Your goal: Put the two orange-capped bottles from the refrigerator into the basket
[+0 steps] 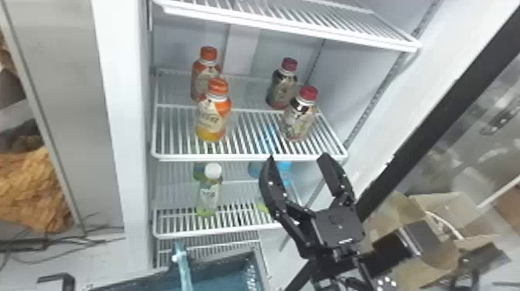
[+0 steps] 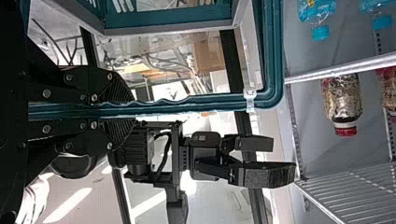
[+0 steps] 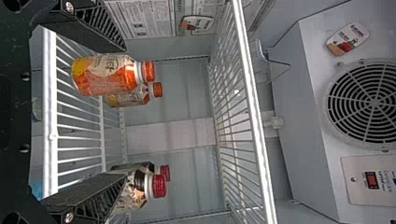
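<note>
Two orange-capped bottles (image 1: 213, 120) on shelf (image 1: 247, 158), right gripper (image 1: 297, 156) wide, left gripper (image 2: 128, 111) probably tight on basket rim (image 2: 205, 102)

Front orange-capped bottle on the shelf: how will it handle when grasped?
The front orange-capped bottle looks nearly full, so probably heavy for its size. Its smooth, glossy wall may slip in a loose grip. Upright and taller than wide on wire bars, it could tip if nudged high.

Red-capped bottles (image 1: 298, 120), white-capped bottle (image 1: 209, 195), cardboard box (image 1: 443, 207)
</note>
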Robot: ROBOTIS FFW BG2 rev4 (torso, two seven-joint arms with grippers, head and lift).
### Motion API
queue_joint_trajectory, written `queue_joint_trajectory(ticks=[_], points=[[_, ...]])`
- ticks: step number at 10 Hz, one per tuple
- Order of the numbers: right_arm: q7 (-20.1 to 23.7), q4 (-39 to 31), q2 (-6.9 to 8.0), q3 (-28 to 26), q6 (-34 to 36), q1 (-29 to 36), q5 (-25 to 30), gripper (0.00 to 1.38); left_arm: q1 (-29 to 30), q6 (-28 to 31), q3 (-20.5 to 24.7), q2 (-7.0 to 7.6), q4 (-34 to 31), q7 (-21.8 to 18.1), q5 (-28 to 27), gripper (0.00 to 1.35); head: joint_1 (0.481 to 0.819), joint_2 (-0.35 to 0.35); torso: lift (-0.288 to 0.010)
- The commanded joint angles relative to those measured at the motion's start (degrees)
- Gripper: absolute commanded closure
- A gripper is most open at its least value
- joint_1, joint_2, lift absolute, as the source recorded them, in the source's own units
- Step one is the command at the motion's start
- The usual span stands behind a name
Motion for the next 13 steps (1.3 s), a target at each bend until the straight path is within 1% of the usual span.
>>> queue_joint_trajectory(ticks=[1, 3, 13], points=[[-0.09, 0.08, 0.09, -0.02, -0.27, -0.01, -0.14, 0.09, 0.10, 0.00, 0.00, 0.00, 0.00, 0.00, -0.11, 1.21, 0.695, -0.350, -0.040], [-0.09, 0.08, 0.26, -0.13, 0.15, 0.13, -1.06, 0.09, 0.10, 0.00, 0.00, 0.00, 0.00, 0.00, -0.11, 1.21, 0.695, -0.350, -0.040], [-0.09, 0.50, 0.26, -0.02, 0.44, -0.15, -1.28, 0.09, 0.52, -0.14, 0.23, -0.18, 0.00, 0.00, -0.11, 1.21, 0.695, -0.350, -0.040]])
